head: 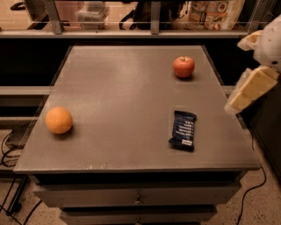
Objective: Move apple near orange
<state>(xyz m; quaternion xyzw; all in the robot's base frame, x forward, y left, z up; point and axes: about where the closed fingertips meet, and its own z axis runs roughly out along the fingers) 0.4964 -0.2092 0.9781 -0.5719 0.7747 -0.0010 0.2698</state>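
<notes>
A small red apple (183, 66) with a short stem sits on the grey table top (127, 92) at the far right. A smooth orange (59, 120) sits near the table's left edge, toward the front, far from the apple. My gripper (250, 90) hangs at the right edge of the view, beside and above the table's right side, to the right of the apple and apart from it. It holds nothing that I can see.
A dark blue snack bar wrapper (183, 129) lies on the table front right, between the gripper side and the orange. Drawers (136, 197) sit under the table top. A railing with bags and boxes (215, 11) runs behind the table. Cables lie on the floor.
</notes>
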